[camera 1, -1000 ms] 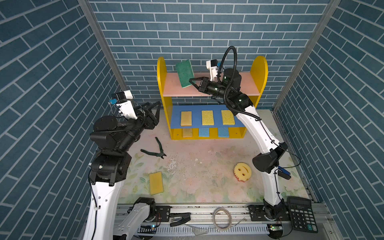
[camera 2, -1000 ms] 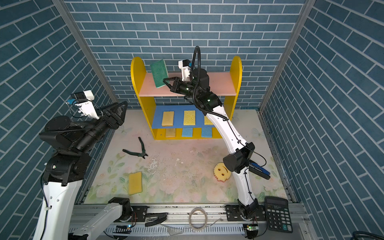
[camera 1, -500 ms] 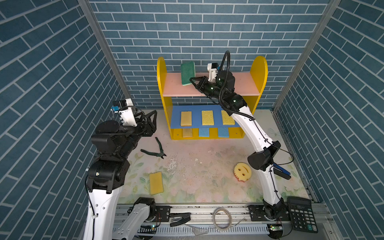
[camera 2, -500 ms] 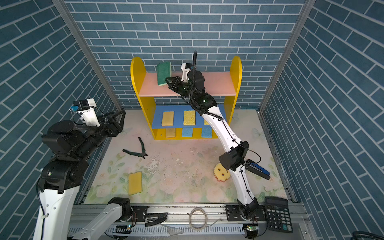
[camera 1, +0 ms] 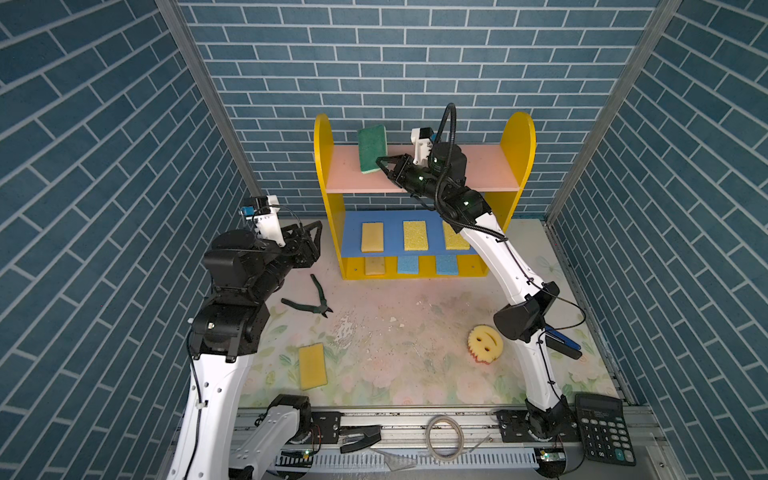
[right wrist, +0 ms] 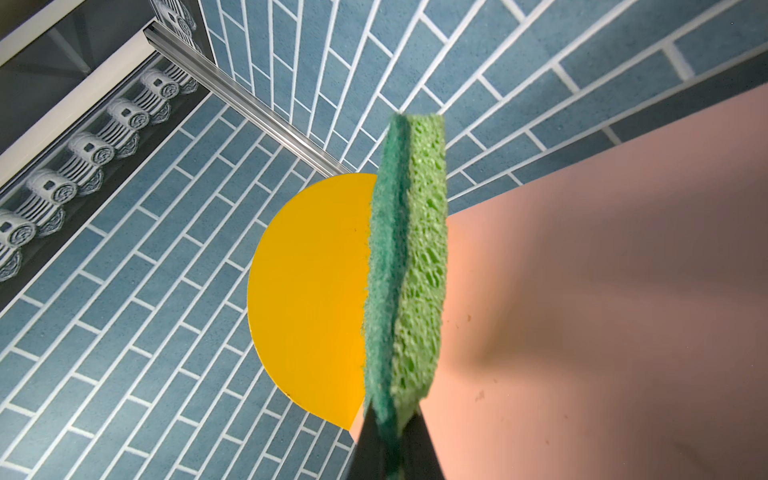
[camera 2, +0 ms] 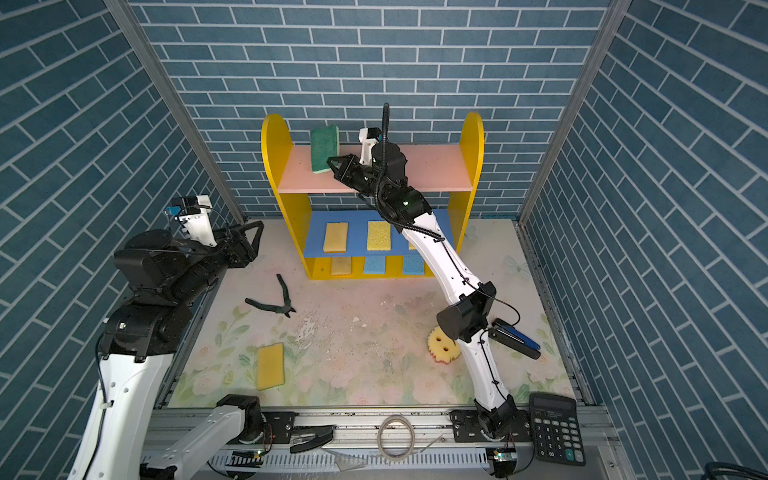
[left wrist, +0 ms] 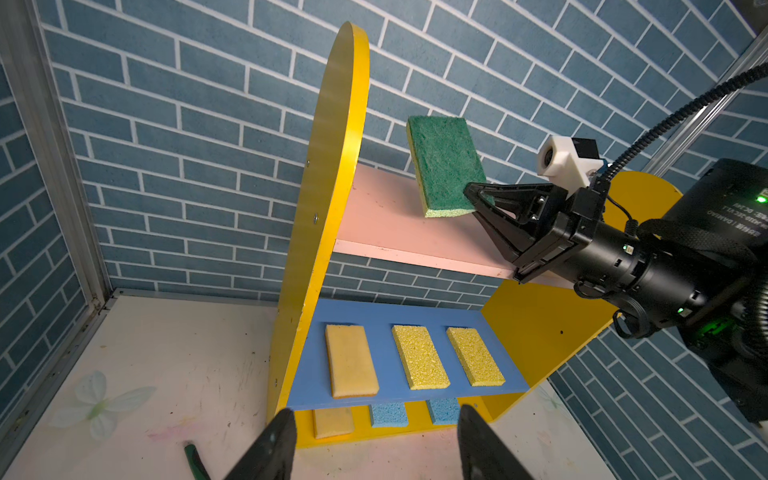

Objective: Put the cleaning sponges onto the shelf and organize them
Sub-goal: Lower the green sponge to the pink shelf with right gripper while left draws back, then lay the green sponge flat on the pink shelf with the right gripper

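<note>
My right gripper is shut on a lower corner of the green-topped sponge. It holds the sponge nearly upright over the left part of the shelf's pink top board. Whether the sponge's lower edge touches the board I cannot tell. Three yellow and tan sponges lie on the blue middle board. On the yellow base lie one tan sponge and two light blue sponges. A yellow sponge and the round smiley sponge lie on the mat. My left gripper hangs open and empty left of the shelf.
Green-handled pliers lie on the mat between the left arm and the shelf. A black calculator sits at the front right corner. A dark blue-and-black tool lies behind the right arm's elbow. Brick walls close in on three sides.
The right wrist has stayed over the top board and the green sponge has turned more upright. The left arm has sunk a little lower.
</note>
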